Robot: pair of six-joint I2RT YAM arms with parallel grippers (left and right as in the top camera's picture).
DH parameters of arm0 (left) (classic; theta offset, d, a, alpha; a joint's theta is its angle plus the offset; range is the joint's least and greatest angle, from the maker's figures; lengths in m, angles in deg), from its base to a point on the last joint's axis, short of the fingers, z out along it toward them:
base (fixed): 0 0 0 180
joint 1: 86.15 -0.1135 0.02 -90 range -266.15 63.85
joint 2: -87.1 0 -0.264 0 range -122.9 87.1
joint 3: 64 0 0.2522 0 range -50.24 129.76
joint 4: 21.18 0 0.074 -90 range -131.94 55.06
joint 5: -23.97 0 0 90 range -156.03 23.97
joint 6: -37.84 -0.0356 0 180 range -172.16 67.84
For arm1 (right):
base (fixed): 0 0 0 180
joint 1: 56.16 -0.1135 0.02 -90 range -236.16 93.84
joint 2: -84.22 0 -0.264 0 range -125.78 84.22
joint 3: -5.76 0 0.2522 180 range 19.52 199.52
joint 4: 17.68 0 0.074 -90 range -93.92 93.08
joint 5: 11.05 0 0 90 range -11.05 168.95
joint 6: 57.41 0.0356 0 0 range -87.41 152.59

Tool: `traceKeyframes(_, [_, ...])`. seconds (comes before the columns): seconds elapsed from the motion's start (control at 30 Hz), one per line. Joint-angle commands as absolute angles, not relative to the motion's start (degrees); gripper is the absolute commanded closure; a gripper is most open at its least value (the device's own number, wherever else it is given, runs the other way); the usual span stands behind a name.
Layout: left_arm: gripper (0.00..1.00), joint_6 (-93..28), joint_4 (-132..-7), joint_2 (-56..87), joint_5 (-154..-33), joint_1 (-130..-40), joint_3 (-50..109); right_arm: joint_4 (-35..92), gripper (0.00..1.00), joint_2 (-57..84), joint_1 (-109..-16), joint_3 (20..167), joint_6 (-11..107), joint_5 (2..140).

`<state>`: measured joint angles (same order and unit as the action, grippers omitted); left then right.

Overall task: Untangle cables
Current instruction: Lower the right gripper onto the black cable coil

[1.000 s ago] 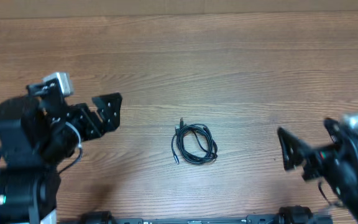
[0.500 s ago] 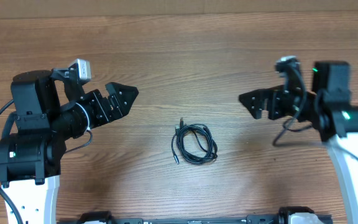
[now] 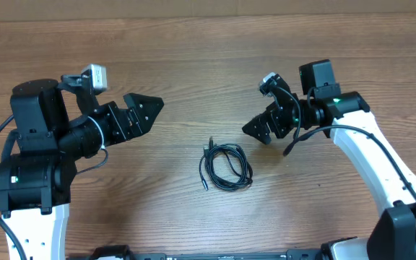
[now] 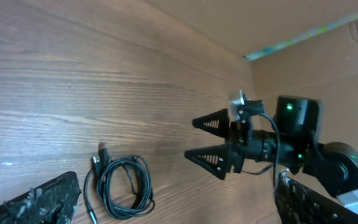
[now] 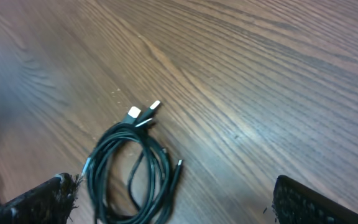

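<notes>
The left gripper (image 3: 149, 115) is held over the table (image 3: 193, 58), jaws spread wide and empty. The cables (image 3: 226, 167), seemingly two cords looped together, are laid flat in the middle between the arms, untouched. The right gripper (image 3: 255, 133) is poised near them, jaws likewise parted and empty.

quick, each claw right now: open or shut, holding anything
Left claw: open, holding nothing.
Right claw: open, holding nothing.
The cables lie apart from both.
</notes>
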<state>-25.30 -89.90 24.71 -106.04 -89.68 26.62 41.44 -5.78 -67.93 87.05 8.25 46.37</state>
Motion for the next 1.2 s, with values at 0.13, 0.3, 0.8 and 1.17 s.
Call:
traceKeyframes(0.13, [0.0, -26.4, -89.44, 24.86, -108.9, -89.75, 26.69, 40.94, 0.0, -5.67, -68.06, 86.99, 7.15, 43.25])
traceKeyframes(0.3, [0.0, -26.4, -88.3, 24.86, -111.33, -89.73, 26.69, 42.08, 0.0, -5.74, -68.13, 86.96, 7.18, 42.61])
traceKeyframes(0.8, [0.0, -26.42, -88.26, 24.86, -112.68, -89.73, 26.69, 43.32, 0.01, -11.02, -74.53, 86.96, 3.57, 42.81])
traceKeyframes(1.17, [0.0, -26.44, -88.24, 24.86, -113.71, -89.73, 26.69, 40.13, 0.07, -17.8, -76.04, 86.96, 3.57, 42.9])
